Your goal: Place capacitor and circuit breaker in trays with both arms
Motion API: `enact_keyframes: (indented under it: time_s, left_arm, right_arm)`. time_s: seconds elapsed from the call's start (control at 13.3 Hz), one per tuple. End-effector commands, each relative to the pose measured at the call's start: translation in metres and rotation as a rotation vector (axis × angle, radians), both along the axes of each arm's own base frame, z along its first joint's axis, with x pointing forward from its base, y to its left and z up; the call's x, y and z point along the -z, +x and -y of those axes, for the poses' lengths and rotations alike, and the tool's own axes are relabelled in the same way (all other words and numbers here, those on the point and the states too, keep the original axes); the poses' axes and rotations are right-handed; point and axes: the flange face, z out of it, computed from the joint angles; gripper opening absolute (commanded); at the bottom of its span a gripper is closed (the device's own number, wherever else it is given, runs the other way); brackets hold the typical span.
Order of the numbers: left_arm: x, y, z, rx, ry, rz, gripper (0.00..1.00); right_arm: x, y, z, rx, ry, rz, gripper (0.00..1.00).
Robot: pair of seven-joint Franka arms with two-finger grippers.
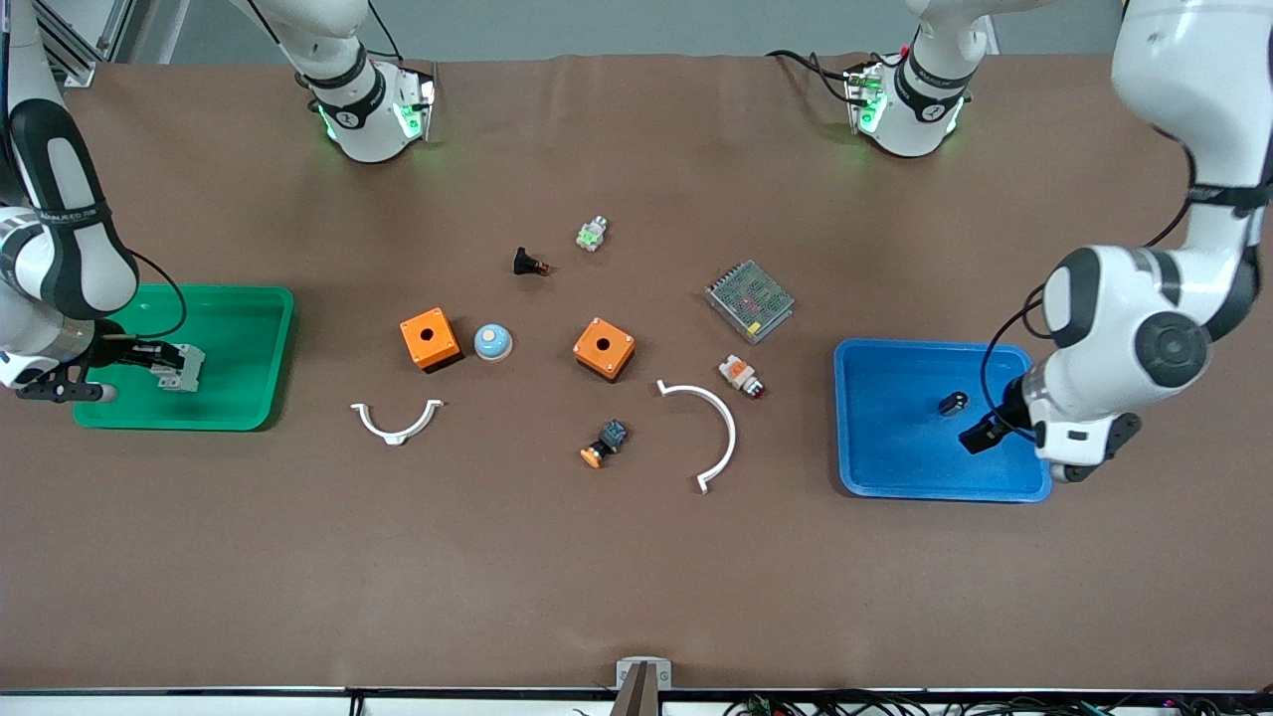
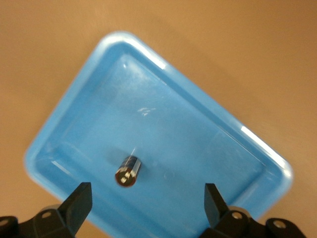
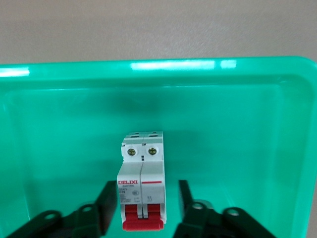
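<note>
- Blue tray (image 1: pixel 875 477), toward the left arm's end of the table: the capacitor (image 1: pixel 953 403) lies on its floor.
- Green tray (image 1: pixel 259 398), toward the right arm's end: the circuit breaker (image 1: pixel 185 367) lies inside.
- Left gripper (image 1: pixel 980 434): over the blue tray, fingers spread wide, holding nothing.
- Right gripper (image 3: pixel 142 210): low over the green tray, fingers flanking the breaker with narrow gaps, apparently not touching.
- Capacitor: dark cylinder lying on its side, apart from both fingers (image 2: pixel 79 201).
</note>
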Motion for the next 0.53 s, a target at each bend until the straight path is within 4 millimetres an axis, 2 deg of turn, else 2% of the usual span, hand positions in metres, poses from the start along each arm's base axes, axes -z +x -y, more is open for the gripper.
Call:
enact_keyframes:
  time_s: [0.0, 0.07, 0.22, 0.38, 0.45]
  left_arm:
    - [-0.077, 0.006, -0.009, 0.136, 0.023, 0.028, 1.0]
    - [-0.107, 0.008, -0.013, 0.187, 0.027, 0.042, 1.0]
    - [-0.158, 0.005, -0.02, 0.254, 0.039, 0.056, 1.0]
    - [-0.203, -0.009, -0.018, 0.317, 0.053, 0.072, 1.0]
    - [-0.218, -0.017, -0.015, 0.338, 0.058, 0.068, 1.0]
  right_arm:
    - [-0.056, 0.006, -0.001, 0.003, -0.004, -0.007, 1.0]
    - [-0.08, 0.009, -0.004, -0.001, 0.001, -0.015, 1.0]
    - [-0.126, 0.013, -0.025, 0.007, 0.0, -0.009, 1.0]
    - [-0.16, 0.016, -0.056, 0.037, -0.012, -0.002, 1.0]
    - [-0.177, 0.017, -0.073, 0.053, -0.019, 0.006, 1.0]
